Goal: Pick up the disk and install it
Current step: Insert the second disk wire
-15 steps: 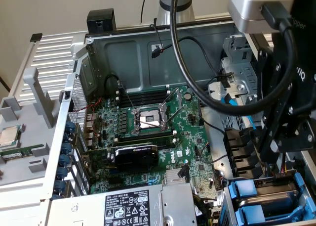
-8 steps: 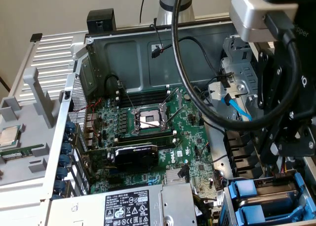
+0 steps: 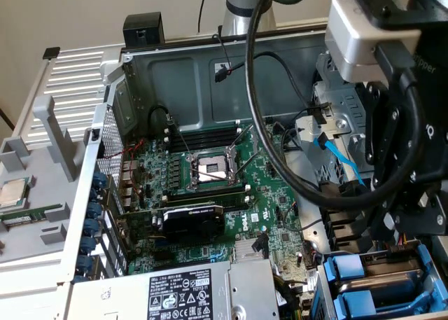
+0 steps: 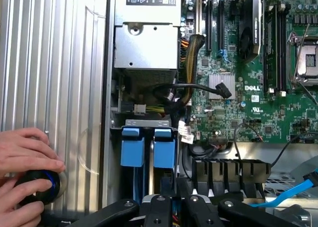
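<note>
Two bright blue carrier fronts (image 4: 132, 147) (image 4: 164, 147) sit side by side in the drive bay at the case's corner, next to the power supply. Their metal bodies are hidden in the bay, so I cannot tell which one is the disk. In the exterior view the same blue carriers (image 3: 348, 267) lie at the lower right, under my arm. My gripper (image 4: 179, 212) hovers just above the bay, a little off the carriers, shut with nothing between its fingers. Its black body (image 3: 404, 194) hangs over the case's right side.
A person's hands (image 4: 25, 155) rest on the ribbed side panel, holding a black round knob (image 4: 37, 186). The open case shows the motherboard (image 3: 210, 194), the power supply (image 3: 203, 292), loose black cables and a blue cable (image 3: 339, 155). A small silver chip (image 3: 14, 192) lies in a grey tray beside the case.
</note>
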Robot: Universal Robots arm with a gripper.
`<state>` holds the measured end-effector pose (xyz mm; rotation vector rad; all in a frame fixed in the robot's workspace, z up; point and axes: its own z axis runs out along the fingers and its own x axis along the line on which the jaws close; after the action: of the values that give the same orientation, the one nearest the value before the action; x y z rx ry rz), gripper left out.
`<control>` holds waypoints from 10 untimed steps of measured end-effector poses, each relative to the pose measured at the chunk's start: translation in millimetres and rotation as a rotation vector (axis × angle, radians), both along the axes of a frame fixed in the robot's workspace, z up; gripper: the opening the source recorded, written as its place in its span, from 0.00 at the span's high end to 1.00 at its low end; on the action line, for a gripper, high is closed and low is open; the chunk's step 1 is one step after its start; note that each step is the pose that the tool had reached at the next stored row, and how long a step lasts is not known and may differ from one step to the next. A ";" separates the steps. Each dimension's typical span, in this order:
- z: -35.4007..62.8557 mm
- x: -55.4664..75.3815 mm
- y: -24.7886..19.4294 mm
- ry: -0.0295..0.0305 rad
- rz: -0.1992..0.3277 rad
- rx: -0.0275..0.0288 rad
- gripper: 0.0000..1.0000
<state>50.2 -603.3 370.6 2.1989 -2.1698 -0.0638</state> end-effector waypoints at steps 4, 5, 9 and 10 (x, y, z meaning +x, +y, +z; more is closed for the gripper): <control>-0.5 2.0 -1.7 -0.0010 0.004 0.0022 0.84; -0.6 2.7 -1.7 -0.0013 0.005 0.0025 0.84; -2.1 2.9 -5.5 -0.0035 0.006 0.0102 0.84; -2.5 2.9 -7.0 -0.0039 0.006 0.0132 0.84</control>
<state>53.1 -610.3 368.2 2.2145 -2.1706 -0.0739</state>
